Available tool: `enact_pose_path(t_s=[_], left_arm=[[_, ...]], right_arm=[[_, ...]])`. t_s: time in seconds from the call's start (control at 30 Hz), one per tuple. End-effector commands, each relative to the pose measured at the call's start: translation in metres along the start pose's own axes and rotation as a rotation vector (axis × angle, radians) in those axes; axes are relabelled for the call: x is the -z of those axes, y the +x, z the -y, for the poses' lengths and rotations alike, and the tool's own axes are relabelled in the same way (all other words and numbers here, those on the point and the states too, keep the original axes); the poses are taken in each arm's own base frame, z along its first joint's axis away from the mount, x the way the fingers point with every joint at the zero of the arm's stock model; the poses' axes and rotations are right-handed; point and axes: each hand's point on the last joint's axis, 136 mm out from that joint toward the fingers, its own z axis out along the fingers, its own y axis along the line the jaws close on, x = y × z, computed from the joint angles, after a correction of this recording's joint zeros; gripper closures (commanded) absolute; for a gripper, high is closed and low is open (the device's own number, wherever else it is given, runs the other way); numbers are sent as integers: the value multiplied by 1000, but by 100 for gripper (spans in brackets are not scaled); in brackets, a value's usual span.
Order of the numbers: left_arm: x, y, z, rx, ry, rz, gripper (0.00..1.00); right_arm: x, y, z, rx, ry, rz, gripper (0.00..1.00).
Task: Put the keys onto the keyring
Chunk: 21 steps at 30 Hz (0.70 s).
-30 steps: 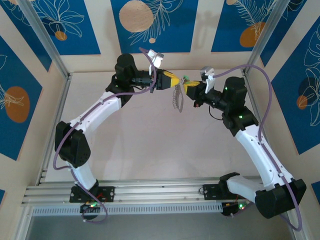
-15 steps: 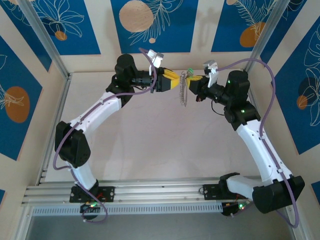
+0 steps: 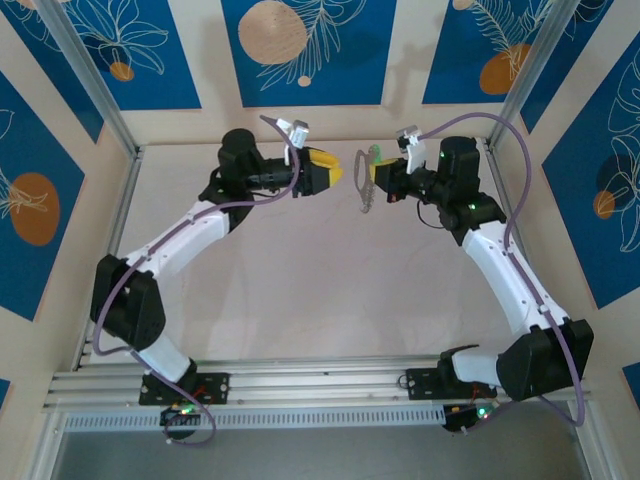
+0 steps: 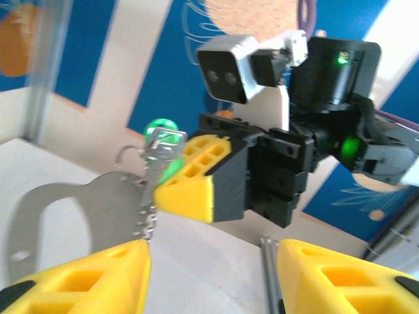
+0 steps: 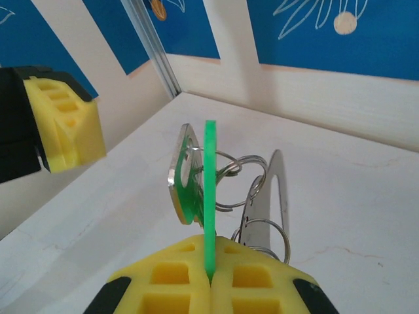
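My right gripper point(image 3: 374, 172) point(image 5: 210, 256) is shut on a thin pale-green tag point(image 5: 210, 176) that belongs to the keys point(image 3: 375, 155) point(image 5: 185, 171). The silvery keys and small wire rings bunch just beyond its fingertips. The grey keyring point(image 3: 367, 196) point(image 5: 278, 196) hangs from the same bunch, above the table. My left gripper point(image 3: 330, 176) point(image 4: 213, 281) is open and holds nothing. It sits a short way left of the bunch, apart from it. In the left wrist view the keyring point(image 4: 59, 209) and keys point(image 4: 163, 140) hang at the right gripper's yellow fingertip point(image 4: 186, 193).
Both arms reach toward the back of the pale table point(image 3: 300, 290), near the rear wall point(image 3: 300, 120). Aluminium posts point(image 3: 95, 90) stand at the back corners. A rail point(image 3: 320, 385) runs along the near edge.
My left gripper opened, let go of the keyring and drew back to the left. The right gripper kept its hold and lowered the hanging bunch slightly.
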Motion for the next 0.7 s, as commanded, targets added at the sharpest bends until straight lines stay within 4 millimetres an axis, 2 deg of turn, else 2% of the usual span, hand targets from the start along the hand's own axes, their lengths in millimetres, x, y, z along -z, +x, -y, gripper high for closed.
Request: enact_pose_path(t_s=[0.0,0.27,0.67], left_arm=[[21,-17,-10,-52,-118,91,46],[48,-3,-22,-29,-214,116,44],[58,18,-31,-3,-242,100,43]], right_arm=[[-4,-1,3,12,-9,-3,100],[-28,22,22,-42,-5,-62,100],[-83,50,63,-123,6,-137,100]])
